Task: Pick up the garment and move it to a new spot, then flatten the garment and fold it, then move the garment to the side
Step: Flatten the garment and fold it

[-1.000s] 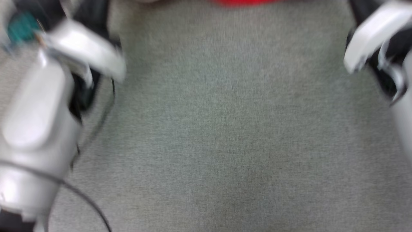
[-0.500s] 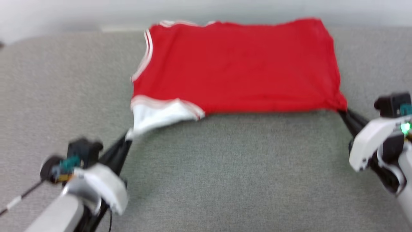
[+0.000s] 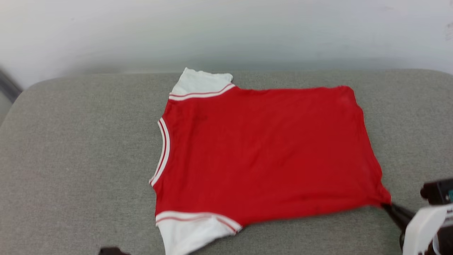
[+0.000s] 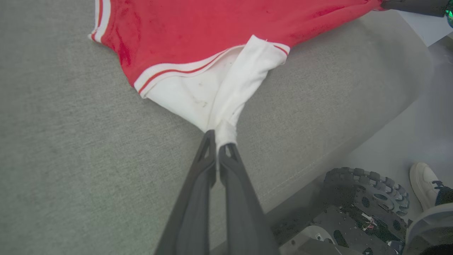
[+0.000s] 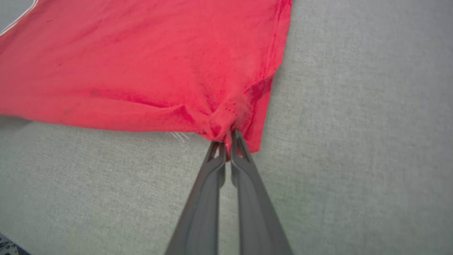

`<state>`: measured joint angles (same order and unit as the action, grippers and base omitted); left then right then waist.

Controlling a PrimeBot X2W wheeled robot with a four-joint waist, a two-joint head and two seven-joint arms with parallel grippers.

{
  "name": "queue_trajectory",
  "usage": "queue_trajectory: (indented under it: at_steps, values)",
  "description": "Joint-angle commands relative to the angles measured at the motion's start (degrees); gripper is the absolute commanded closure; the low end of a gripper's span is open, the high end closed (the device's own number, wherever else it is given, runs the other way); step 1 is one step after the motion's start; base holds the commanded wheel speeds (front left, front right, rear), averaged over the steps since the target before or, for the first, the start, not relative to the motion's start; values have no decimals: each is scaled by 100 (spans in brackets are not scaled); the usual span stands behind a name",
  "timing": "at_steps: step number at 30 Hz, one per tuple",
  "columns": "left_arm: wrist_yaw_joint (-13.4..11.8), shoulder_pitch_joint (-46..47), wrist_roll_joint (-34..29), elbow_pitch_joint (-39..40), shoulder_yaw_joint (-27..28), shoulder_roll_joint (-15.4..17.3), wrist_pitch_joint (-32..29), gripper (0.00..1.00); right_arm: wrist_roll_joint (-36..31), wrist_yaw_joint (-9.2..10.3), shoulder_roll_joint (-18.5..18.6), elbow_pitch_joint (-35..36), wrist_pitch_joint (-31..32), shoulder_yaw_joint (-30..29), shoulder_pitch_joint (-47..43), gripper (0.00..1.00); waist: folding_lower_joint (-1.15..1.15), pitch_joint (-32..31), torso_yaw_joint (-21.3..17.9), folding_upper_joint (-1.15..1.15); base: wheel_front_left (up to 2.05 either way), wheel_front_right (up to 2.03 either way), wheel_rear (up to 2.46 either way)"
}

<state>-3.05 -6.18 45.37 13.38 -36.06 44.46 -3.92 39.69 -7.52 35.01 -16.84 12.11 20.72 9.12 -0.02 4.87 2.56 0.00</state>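
The garment (image 3: 265, 152) is a red jersey with white sleeves and striped trim, spread nearly flat on the grey cushion (image 3: 78, 148) with its plain side up. My left gripper (image 4: 217, 141) is shut on the tip of the near white sleeve (image 4: 226, 88), which is drawn into a taut point. My right gripper (image 5: 226, 140) is shut on the bunched red hem corner (image 5: 226, 113); in the head view that gripper (image 3: 388, 206) pinches the jersey's lower right corner. Any lettering is hidden.
A pale wall (image 3: 226, 32) runs behind the cushion's far edge. In the left wrist view the cushion's front edge (image 4: 318, 166) drops to the floor, where my wheeled base (image 4: 361, 198) and a person's white shoe (image 4: 424, 180) stand.
The head camera has tilted up from bare cushion to the whole jersey. Both grippers stay shut on their corners, and the jersey now lies lower and flatter on the cushion.
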Motion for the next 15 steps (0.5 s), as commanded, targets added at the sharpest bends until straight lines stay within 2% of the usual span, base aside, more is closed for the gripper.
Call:
queue_trajectory:
  at_steps: [1, 5, 8, 15]
  values:
    - [-56, -249, 29, 126, -75, 79, -62, 100, 119, 5, 31, 186, 138, -117, -358, 100, 2, -79, -25, 0, 0, 0, 0]
    - [-151, -583, 67, 314, -166, 129, -31, 100, 190, 5, 58, 688, 388, -399, -981, 100, 2, -116, -57, 0, 0, 0, 0]
    - [-186, -588, -42, 360, -125, 172, 86, 100, 156, 5, -57, 995, 463, -676, -1288, 100, 2, -135, -85, 0, 0, 0, 0]
    - [-288, -66, -291, 570, 264, 190, 424, 100, 19, 5, -254, 1622, 767, -1145, -1330, 100, 2, -67, -173, 0, 0, 0, 0]
